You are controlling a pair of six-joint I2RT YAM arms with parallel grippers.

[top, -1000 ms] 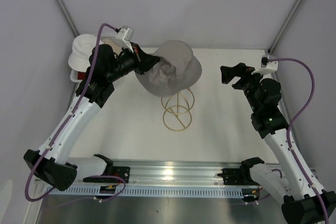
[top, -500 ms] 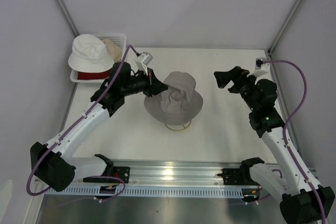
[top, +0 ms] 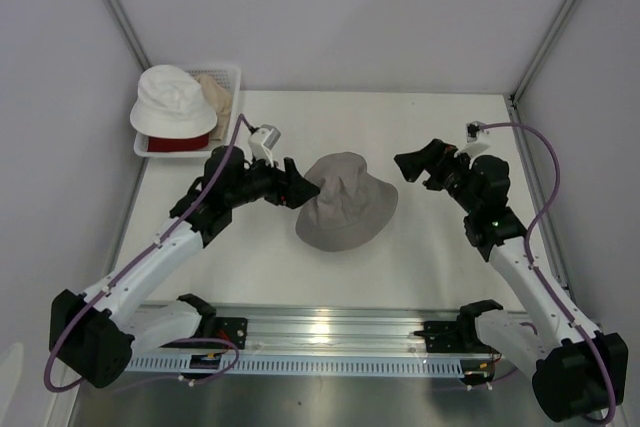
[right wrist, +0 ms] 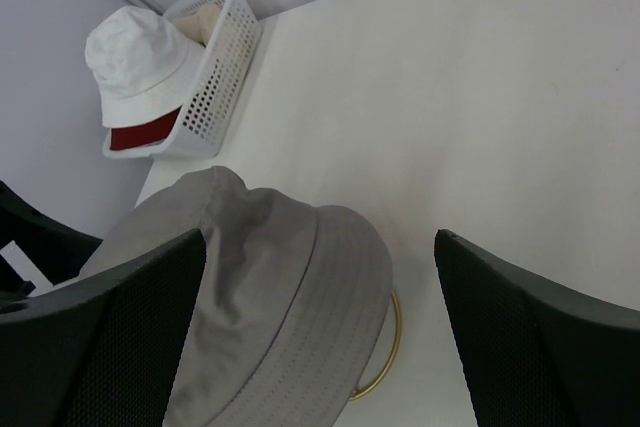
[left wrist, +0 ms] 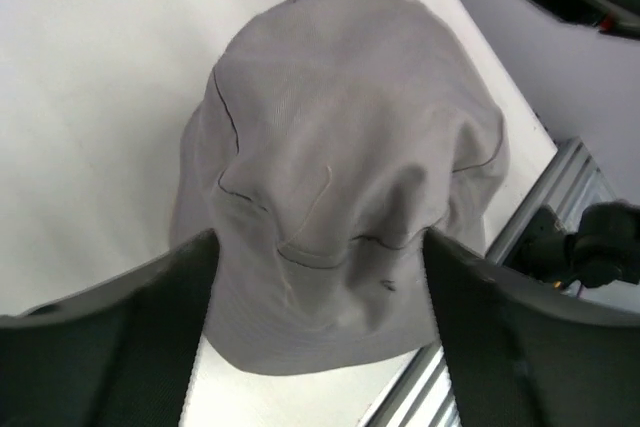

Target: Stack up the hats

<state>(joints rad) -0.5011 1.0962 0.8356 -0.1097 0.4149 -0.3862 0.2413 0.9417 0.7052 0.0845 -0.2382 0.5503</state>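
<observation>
We find the grey hat (top: 345,215) draped over the stand (right wrist: 388,342). The left pincer (top: 303,187), at its left brim, stands open, empty; the right pincer (top: 412,169), right of it, wide open, empty. The white hat (top: 172,100) lies back-left, nearer the left pincer.

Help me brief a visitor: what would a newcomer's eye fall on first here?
A grey bucket hat sits mid-table, draped over a gold wire stand, flanked by the open left gripper and open right gripper. In the far-left corner, a white hat tops a dark red hat in a white mesh basket.
</observation>
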